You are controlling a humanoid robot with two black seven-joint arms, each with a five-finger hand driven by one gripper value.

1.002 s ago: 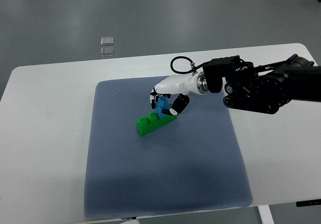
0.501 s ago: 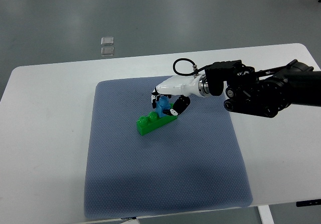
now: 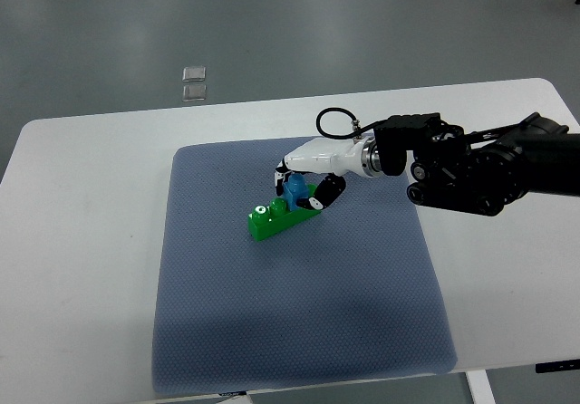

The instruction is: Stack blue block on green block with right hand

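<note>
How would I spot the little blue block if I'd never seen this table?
Find the grey-blue mat on the white table. Near its upper middle lies a long green block; the blue block sits just right of its middle, inside the right hand, smaller and the only blue piece.

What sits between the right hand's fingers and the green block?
Top view: the blue block. The right hand's fingers curl around it, and it rests on the green block, just right of its middle.

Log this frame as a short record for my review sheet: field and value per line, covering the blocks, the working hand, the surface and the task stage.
working hand: right hand, fingers curled around the blue block
blue block: on the green block, just right of its middle
surface: blue-grey mat on a white table
left arm: not in view
task stage: blue on green, not yet released
</note>
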